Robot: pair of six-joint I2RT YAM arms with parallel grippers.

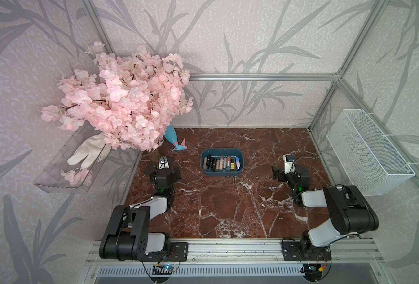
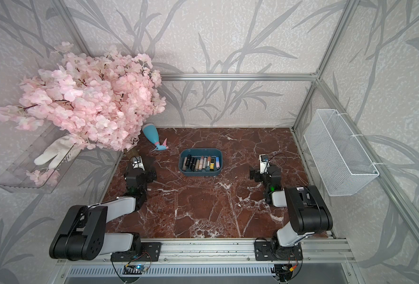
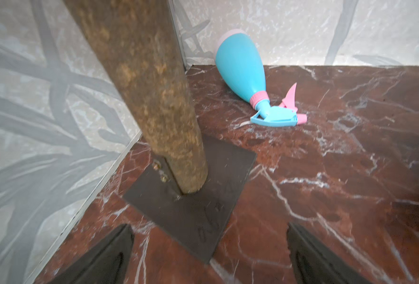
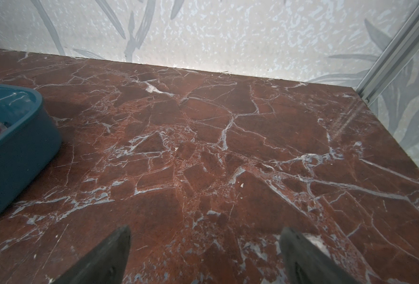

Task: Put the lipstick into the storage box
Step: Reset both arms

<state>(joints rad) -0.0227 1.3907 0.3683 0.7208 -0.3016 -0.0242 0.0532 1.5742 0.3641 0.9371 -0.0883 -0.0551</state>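
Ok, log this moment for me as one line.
lipsticks: in storage box | left gripper: open, empty | right gripper: open, empty | spray bottle: lying on table

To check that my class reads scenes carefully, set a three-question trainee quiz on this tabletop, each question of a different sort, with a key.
1. True or false: the row of lipsticks lies inside the shallow dark teal plastic storage box.
2. The light-blue plastic spray bottle with a pink trigger is: A upright; B lying on the red-brown marble tabletop; C in a basket.
3. Fill in: the left gripper and right gripper both stand ___, holding nothing.
Key: 1 true; 2 B; 3 open.
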